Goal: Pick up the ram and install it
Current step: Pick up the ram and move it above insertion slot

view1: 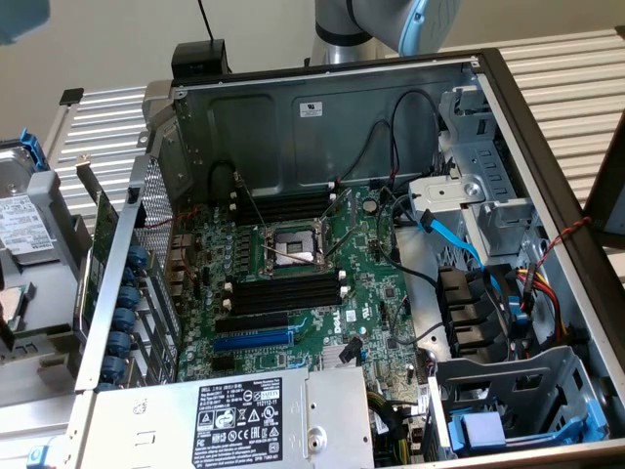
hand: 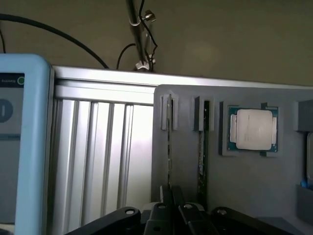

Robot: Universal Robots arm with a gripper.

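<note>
So the ram (hand: pixel 201 161) is sitting in the grey tray (hand: pixel 244 191). It's up on its edge in a slot, a thin stick near the tray's side edge, and a grey clip holds it at the tray's far edge. It's not in the machine yet. It has a second stick on one side, in its own slot, a green board with a bit of white label showing. Past that a CPU (hand: pixel 251 129) lies flat in a square recess close to that same far edge. My claw (hand: pixel 174 196) hangs over the tray edge closest to it, fingers pinched narrow, practically together, and I can't see anything caught between them. The tips line up more with the end of the ram than with the second stick, and I honestly can't tell if they touch it. The tray rests on a slatted aluminium table (hand: pixel 98 156), and a light-blue-framed box (hand: pixel 22 142) sits across the bare slats from the tray. A metal pole (hand: pixel 139 34) with cables stands at the table's far edge. In the exterior view I've got the open PC case (view1: pixel 547 166). On its motherboard (view1: pixel 376 293), long black memory slots (view1: pixel 283 293) run on both sides of the CPU socket (view1: pixel 293 244). The power supply (view1: pixel 244 415) sits at the case's near edge, and the arm (view1: pixel 391 24) is beyond its far wall.
</note>
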